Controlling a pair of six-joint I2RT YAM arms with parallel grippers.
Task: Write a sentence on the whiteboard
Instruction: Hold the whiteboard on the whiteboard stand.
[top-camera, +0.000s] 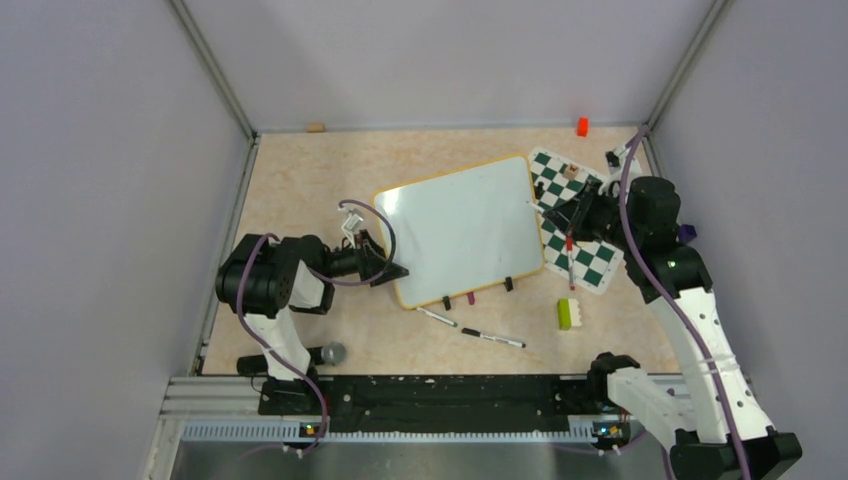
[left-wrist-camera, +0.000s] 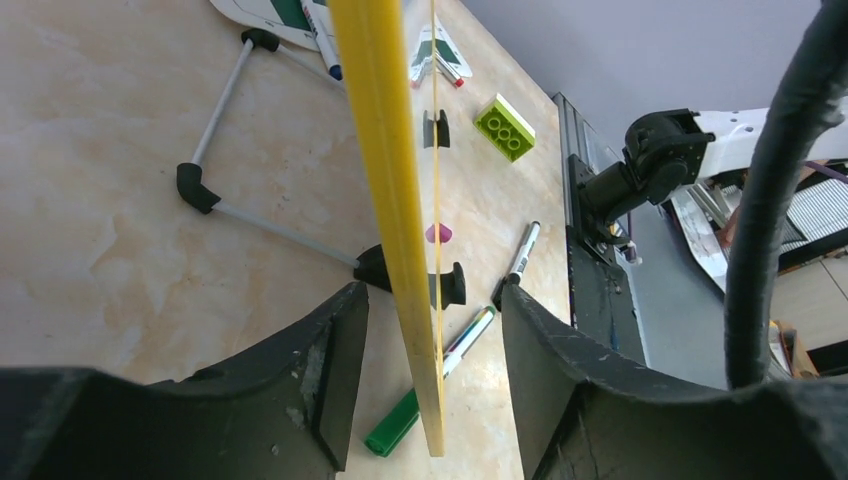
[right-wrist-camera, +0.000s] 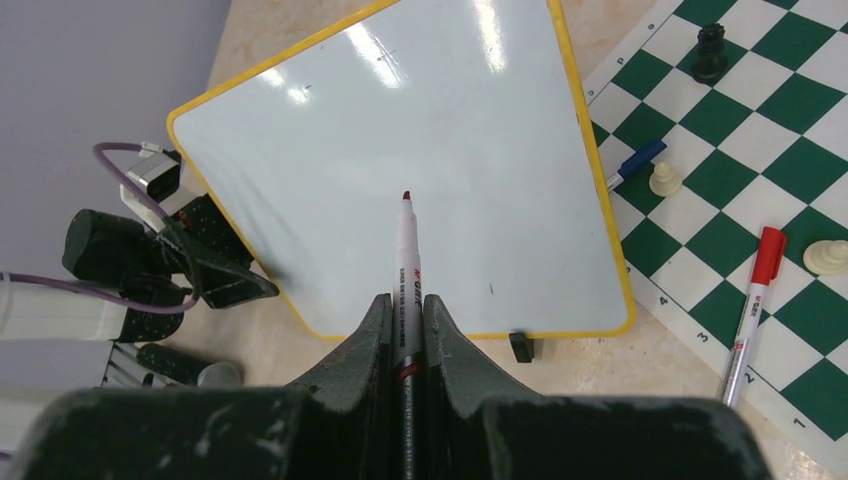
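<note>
The whiteboard (top-camera: 460, 228) with its orange-yellow frame stands tilted on black clip feet in the middle of the table. Its glossy face (right-wrist-camera: 400, 130) is bare; no sentence is in view on it. My left gripper (top-camera: 395, 270) straddles the board's near-left edge. In the left wrist view the yellow frame (left-wrist-camera: 385, 150) runs between the two fingers of this gripper (left-wrist-camera: 432, 330), with a gap on each side. My right gripper (right-wrist-camera: 405, 300) is shut on an uncapped white marker (right-wrist-camera: 407, 250). Its red tip points over the board's right edge.
A green-and-white chess mat (top-camera: 585, 215) with a few pieces lies right of the board, a red-capped marker (right-wrist-camera: 752, 300) on it. A green brick (top-camera: 568, 313) and two loose markers (top-camera: 492, 338) lie in front. The green-capped one (left-wrist-camera: 430, 385) lies by the board's front-left corner.
</note>
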